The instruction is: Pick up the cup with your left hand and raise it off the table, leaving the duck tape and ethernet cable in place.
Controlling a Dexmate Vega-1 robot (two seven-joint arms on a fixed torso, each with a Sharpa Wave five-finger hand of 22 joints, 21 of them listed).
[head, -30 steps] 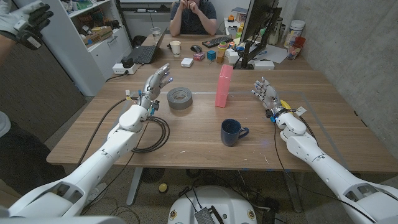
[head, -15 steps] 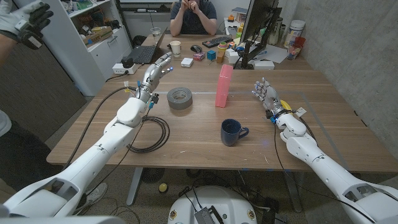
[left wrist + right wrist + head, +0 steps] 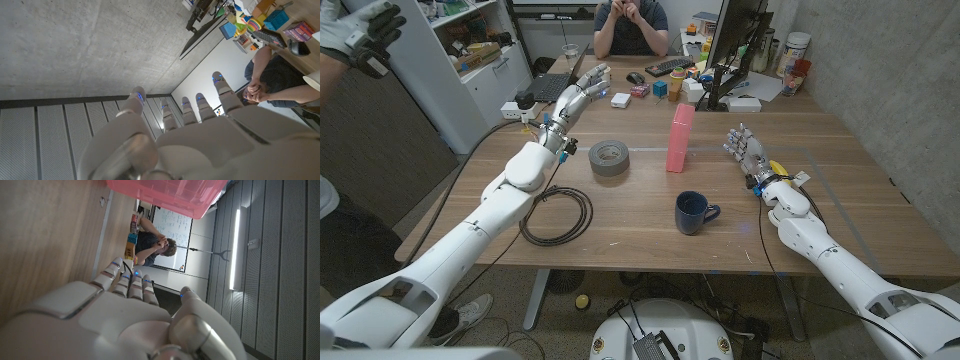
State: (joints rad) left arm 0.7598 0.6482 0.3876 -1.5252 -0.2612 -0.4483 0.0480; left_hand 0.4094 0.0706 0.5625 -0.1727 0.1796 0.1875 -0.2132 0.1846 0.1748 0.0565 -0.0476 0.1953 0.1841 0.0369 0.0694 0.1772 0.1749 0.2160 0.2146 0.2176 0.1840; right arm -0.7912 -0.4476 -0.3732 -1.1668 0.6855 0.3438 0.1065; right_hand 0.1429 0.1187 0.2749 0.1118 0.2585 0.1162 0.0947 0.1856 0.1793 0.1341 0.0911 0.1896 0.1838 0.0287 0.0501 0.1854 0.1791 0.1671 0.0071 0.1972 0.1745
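The dark blue cup point(image 3: 695, 213) stands on the wooden table point(image 3: 630, 235) near the front middle, handle to the right. The grey duck tape roll point(image 3: 608, 156) lies behind it to the left. The black ethernet cable point(image 3: 556, 213) is coiled left of the cup. My left hand point(image 3: 582, 92) is raised above the table's far left, fingers spread and holding nothing, well away from the cup; its palm shows in the left wrist view point(image 3: 200, 135). My right hand point(image 3: 745, 150) stands to the right of the cup, fingers apart and empty, also seen from the palm side.
A tall pink box point(image 3: 679, 138) stands between tape and right hand, near the hand in the right wrist view point(image 3: 170, 195). A person point(image 3: 630, 25) sits behind the table, with a laptop point(image 3: 552, 85), paper cup point(image 3: 602, 76) and monitor point(image 3: 735, 40). A gloved hand point(image 3: 360, 35) shows at top left.
My left arm has lifted and stretched farther back and up, carrying the hand from beside the tape toward the table's far edge. Cup, tape, cable and right hand have not moved.
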